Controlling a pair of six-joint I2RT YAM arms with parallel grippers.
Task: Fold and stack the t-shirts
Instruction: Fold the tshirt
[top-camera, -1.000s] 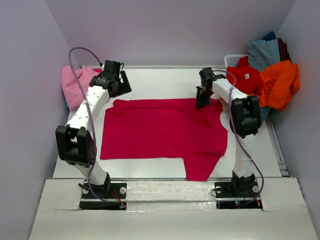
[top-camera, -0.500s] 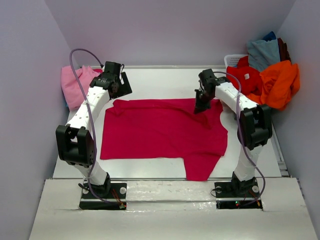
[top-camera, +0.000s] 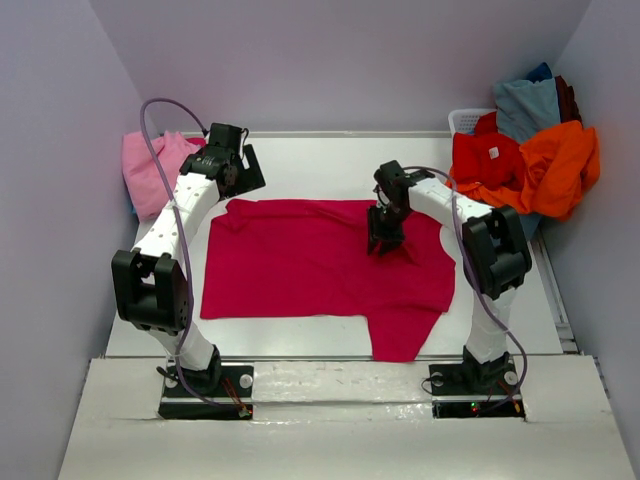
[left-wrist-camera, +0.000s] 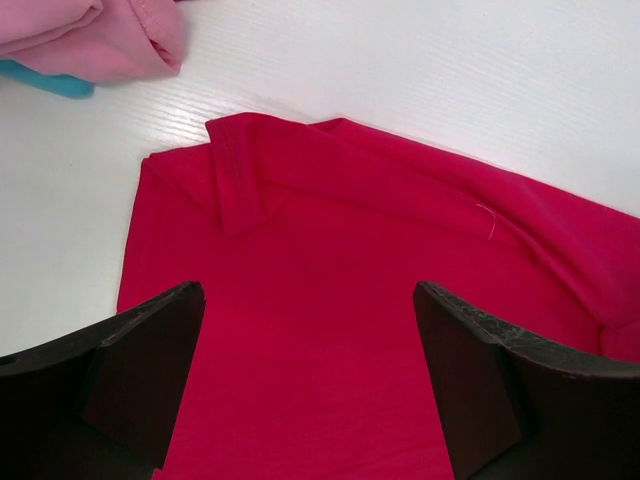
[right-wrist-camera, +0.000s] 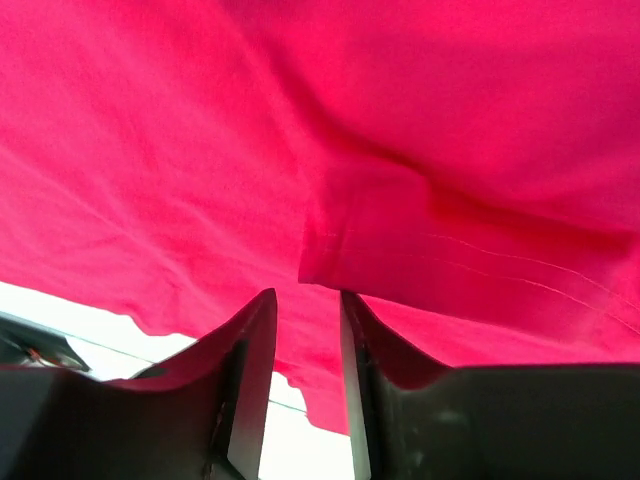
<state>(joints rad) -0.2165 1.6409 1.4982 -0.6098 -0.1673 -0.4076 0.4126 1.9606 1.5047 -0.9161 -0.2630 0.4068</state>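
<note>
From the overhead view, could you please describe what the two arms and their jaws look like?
The left arm and right arm are alike: white rounded links, black joint housings, black base plates. A thin purple-grey cable runs along each. The jaws are matte black and flat-sided.

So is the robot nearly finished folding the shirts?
Not nearly. Done: a stack of shirts, pink on top, lies at the left edge. In hand: the crimson shirt is spread flat, a far corner folded in beneath the right tool; the left tool hovers open above it. Left: the heap of shirts in the basket.
</note>
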